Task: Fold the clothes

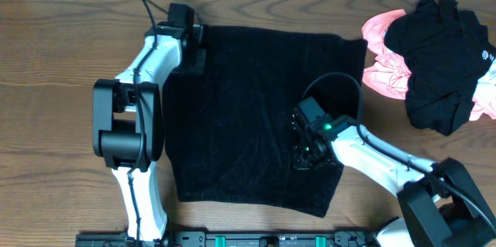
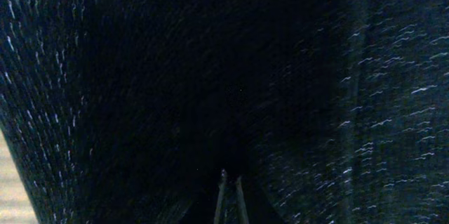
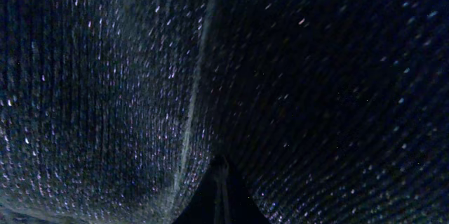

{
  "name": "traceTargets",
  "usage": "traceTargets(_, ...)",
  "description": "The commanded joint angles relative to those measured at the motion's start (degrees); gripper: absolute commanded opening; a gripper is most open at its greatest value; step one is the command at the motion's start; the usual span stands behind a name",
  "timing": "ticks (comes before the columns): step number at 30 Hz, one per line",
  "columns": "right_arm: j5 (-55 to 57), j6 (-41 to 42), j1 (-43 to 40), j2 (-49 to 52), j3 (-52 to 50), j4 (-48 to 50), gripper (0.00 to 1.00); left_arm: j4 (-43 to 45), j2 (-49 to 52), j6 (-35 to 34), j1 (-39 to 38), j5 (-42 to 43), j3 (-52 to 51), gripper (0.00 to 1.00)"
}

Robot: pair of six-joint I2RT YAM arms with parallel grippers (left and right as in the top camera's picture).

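A: What takes up the most room?

B: The wooden table (image 1: pixel 62 46). It fills the overhead frame edge to edge.

A: And the clothes?

B: The clothes (image 1: pixel 248 100) lie flat at the centre of the frame as 1 large, roughly square black knit sheet. It reaches from near the top edge down almost to the bottom edge.

A: Anything else on the table?

B: A heap of other garments (image 1: pixel 434 53) in the upper right, black cloth bunched over pink. It lies just beside the black knit's upper right corner.

A: Where are the 2 arms?

B: The left arm (image 1: pixel 128 123) runs up the left side of the frame. The right arm (image 1: pixel 372 150) comes in from the lower right, over the knit.

A: And the tools?

B: The left gripper (image 1: pixel 194 46) sits at the knit's upper left corner. In its wrist view the tips are drawn together at the bottom centre, nipping the cloth, and dark fabric fills the frame.

A: The other?

B: The right gripper (image 1: pixel 304 154) is down on the knit, right of centre and toward the lower part. Its jaws are pinched on the fabric, and a raised fold runs down to the tips at the bottom centre of its wrist view.

A: The smallest thing?

B: Glittery specks (image 3: pixel 84 112) scattered across the knit.
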Motion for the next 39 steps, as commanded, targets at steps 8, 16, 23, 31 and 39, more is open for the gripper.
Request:
traceTargets(8,1.53,-1.62,-5.57,8.79,-0.44,8.81,0.01,-9.33,0.96,-3.87,4.44,-0.92,-0.48,0.08)
traceTargets(16,1.92,-6.51,-13.88,11.96,3.56,12.04,0.01,-12.85,0.96,-7.48,5.86,-0.96,-4.57,0.08)
traceTargets(23,6.4,-11.63,-21.7,12.02,12.26,13.62,0.01,-14.4,0.96,-14.6,7.93,-0.66,-9.18,0.08)
traceTargets(31,6.71,-16.79,-23.65,12.28,16.13,26.58,0.01,-18.14,0.96,-14.86,8.11,6.27,-12.26,0.06)
traceTargets(39,8.0,-19.04,-22.99,12.44,16.98,27.17,0.02,-22.03,0.42,-14.34,7.72,11.15,-12.26,0.06)
